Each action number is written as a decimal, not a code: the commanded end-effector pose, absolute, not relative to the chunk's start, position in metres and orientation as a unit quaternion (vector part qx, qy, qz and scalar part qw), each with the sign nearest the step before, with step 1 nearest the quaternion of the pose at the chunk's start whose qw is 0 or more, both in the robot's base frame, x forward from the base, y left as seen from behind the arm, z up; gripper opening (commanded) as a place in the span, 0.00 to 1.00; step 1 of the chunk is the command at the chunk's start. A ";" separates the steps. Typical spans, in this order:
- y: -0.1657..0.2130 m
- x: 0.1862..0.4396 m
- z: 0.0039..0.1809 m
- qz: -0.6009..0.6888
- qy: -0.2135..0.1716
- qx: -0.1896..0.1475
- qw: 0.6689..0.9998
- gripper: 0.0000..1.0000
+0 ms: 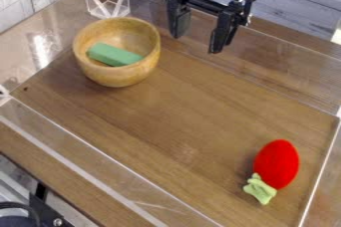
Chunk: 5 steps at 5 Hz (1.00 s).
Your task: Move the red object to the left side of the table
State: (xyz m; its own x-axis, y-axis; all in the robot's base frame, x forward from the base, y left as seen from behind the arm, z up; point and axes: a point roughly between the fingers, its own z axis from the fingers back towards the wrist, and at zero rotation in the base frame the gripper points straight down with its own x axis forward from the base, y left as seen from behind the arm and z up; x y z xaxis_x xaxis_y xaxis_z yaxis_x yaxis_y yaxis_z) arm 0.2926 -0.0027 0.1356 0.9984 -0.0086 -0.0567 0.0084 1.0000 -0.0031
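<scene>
Red object [277,161] lies at the near right corner of the table [186,112], leafy stem toward the camera, nothing touching it. My gripper [198,38] hangs at the far edge, well apart from it, fingers spread and empty. Wooden bowl [118,50] with a green block [115,55] in it takes the far left. Task looks unstarted: reach, grab, carry left, all still to do.

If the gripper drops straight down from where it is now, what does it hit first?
Most likely bare table. The gripper hangs open, jaws pointing down, just right of the wooden bowl and far from the red object. Depth is hard to judge, so the bowl's rim may be close.
</scene>
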 end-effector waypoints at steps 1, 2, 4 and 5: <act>-0.028 0.285 0.140 -0.041 0.035 -0.006 0.999 1.00; -0.054 0.278 0.130 -0.069 0.041 -0.012 0.997 1.00; -0.118 0.267 0.103 -0.219 0.023 -0.008 0.975 1.00; -0.128 0.262 0.086 -0.295 0.016 -0.002 0.955 1.00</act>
State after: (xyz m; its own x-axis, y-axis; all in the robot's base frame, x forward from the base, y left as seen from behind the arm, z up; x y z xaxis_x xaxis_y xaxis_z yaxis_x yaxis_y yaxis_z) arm 0.2594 -0.1271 0.0770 0.8315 -0.5520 -0.0633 0.5517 0.8337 -0.0229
